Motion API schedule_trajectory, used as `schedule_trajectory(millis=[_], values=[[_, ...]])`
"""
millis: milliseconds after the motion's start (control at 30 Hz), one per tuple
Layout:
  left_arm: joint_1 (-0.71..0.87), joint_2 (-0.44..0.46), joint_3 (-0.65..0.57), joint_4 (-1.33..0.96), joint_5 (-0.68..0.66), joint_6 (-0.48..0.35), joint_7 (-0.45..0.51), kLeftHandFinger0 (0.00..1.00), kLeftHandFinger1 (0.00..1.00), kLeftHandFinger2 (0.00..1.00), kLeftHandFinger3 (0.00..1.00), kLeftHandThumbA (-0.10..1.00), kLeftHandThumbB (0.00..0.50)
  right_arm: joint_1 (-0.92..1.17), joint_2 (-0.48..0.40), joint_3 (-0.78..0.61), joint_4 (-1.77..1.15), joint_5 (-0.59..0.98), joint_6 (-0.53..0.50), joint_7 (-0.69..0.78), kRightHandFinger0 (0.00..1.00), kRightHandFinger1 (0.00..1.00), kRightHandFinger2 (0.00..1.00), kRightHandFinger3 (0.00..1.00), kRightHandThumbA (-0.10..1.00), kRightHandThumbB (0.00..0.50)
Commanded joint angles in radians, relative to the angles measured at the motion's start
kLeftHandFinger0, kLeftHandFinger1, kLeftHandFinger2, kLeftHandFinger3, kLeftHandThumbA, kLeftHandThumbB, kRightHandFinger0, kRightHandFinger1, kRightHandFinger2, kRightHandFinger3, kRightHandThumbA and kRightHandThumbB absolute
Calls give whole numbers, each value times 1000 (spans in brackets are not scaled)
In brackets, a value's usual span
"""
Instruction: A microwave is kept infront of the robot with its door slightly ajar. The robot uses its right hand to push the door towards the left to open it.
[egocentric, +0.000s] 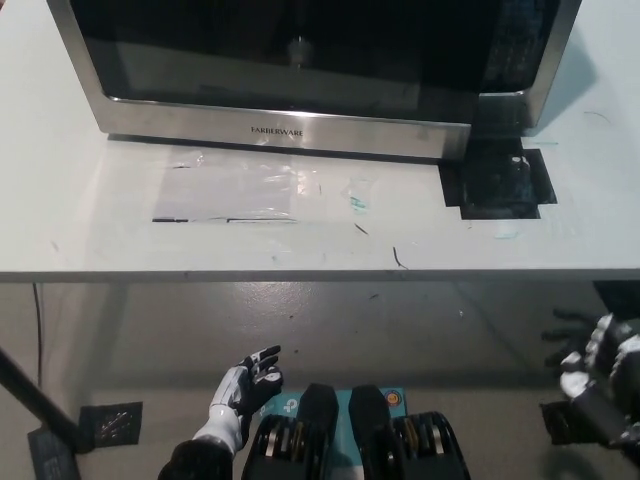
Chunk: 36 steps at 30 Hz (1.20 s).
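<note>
On the white surface (80, 230) directly ahead of the robot stands the stainless-steel microwave with a dark glass door (300, 60), its front edge angled slightly, which suggests the door is only ajar; the opening push appears not yet started. The black right hand (590, 365) sits low at the right edge, below the surface level and well apart from the door; its fingers are extended and spread apart. The white left hand (250, 385) rests low at the lower left, fingers apart and holding nothing. Remaining work: raise the right hand to door height, contact the door's right side, and push it leftward. Black tape squares (497, 180) mark the surface near the microwave's right corner, and clear tape strips (240, 190) lie before it. Nothing on the surface blocks the door's swing path, though the surface edge lies between the hand and the door.
</note>
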<state>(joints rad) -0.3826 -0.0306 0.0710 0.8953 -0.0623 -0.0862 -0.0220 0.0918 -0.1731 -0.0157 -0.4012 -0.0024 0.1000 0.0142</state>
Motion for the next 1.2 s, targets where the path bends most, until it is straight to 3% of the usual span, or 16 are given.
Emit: schedule_trajectory(millis=[0,100,167,233,300,367,533,667,733,933,1033,1167], values=[[-23,4,-2,-20,-11,-46,-19,862,833,852,749,109,191,-135,-116,-40,-374,202,323,68,361,403,497,653,79,135],[-22,5,-1,-15,-9,-46,-13,823,802,830,729,124,211,-187,-162,-51,-422,233,369,62,373,397,482,656,92,130],[-19,5,-1,-19,-11,-38,-15,832,822,854,762,114,193,-245,-198,-59,-416,228,370,57,308,358,462,638,40,130],[-16,6,-7,-29,1,-27,-4,943,929,930,826,104,176,-336,-216,-68,-351,227,370,53,274,320,416,618,-10,142],[-11,5,-7,-41,2,-15,1,952,935,927,824,99,171,-392,-218,-76,-288,221,370,45,293,339,432,616,-89,132],[-10,4,-10,-45,3,-13,0,965,950,940,844,118,165,-433,-224,-79,-247,218,370,34,312,358,458,617,-100,122],[-19,4,-8,-33,-4,-23,-8,948,928,930,835,109,180,-586,-224,-77,-50,144,339,34,319,371,480,621,-75,115],[-25,7,-9,-25,-4,-38,-11,950,939,936,830,99,182,-707,-221,-78,133,114,298,25,293,367,492,621,-46,141],[-29,6,-5,-19,-9,-42,-13,873,871,886,783,98,194,-759,-237,-49,202,51,268,20,288,362,476,621,-21,138],[-34,3,3,-6,-21,-47,-16,863,831,836,727,103,210,-867,-249,-3,400,-22,213,19,288,348,454,626,85,166],[-29,7,-10,-3,-7,-59,-17,848,830,849,749,125,197,-895,-247,19,488,-55,211,7,277,337,447,625,14,162],[-35,5,-6,0,-13,-59,-16,889,875,882,781,117,201,-934,-241,27,607,-73,190,-1,268,339,440,634,26,177]])
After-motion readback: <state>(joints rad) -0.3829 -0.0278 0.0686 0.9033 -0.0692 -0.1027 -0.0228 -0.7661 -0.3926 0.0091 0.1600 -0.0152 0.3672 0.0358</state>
